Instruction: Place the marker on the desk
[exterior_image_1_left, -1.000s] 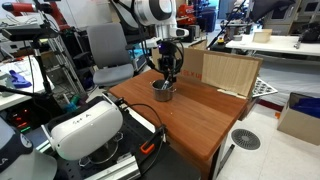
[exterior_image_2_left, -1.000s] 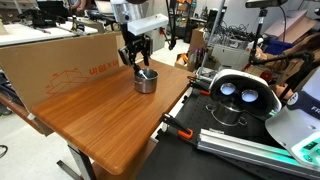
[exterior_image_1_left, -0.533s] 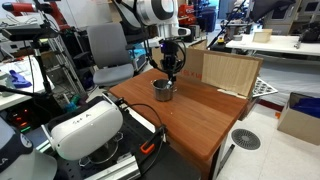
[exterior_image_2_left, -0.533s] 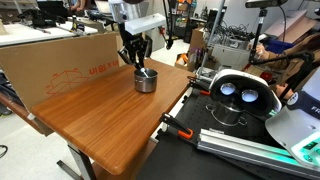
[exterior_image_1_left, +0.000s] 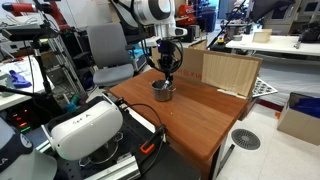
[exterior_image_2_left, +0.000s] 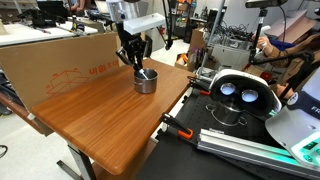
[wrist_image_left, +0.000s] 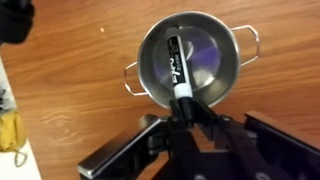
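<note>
In the wrist view my gripper (wrist_image_left: 183, 108) is shut on the near end of the marker (wrist_image_left: 176, 65), a dark stick with a white band, held over the small metal cup (wrist_image_left: 150, 62). The cup stands on the reddish-brown desk (wrist_image_left: 70, 90). In both exterior views the gripper (exterior_image_1_left: 166, 70) (exterior_image_2_left: 134, 62) hangs just above the cup (exterior_image_1_left: 162, 91) (exterior_image_2_left: 146, 81) near the desk's far side (exterior_image_1_left: 200, 120) (exterior_image_2_left: 100, 120). The marker's far end points into the cup; I cannot tell whether it touches the bottom.
A pale plywood panel (exterior_image_1_left: 228, 70) stands at the desk's back edge, a cardboard box (exterior_image_2_left: 60, 60) along its side. A white headset (exterior_image_1_left: 85, 128) (exterior_image_2_left: 235, 95) sits off the desk's edge among cables. An office chair (exterior_image_1_left: 105, 50) is behind.
The gripper has shifted slightly sideways above the cup with the marker in it; the cup has not moved.
</note>
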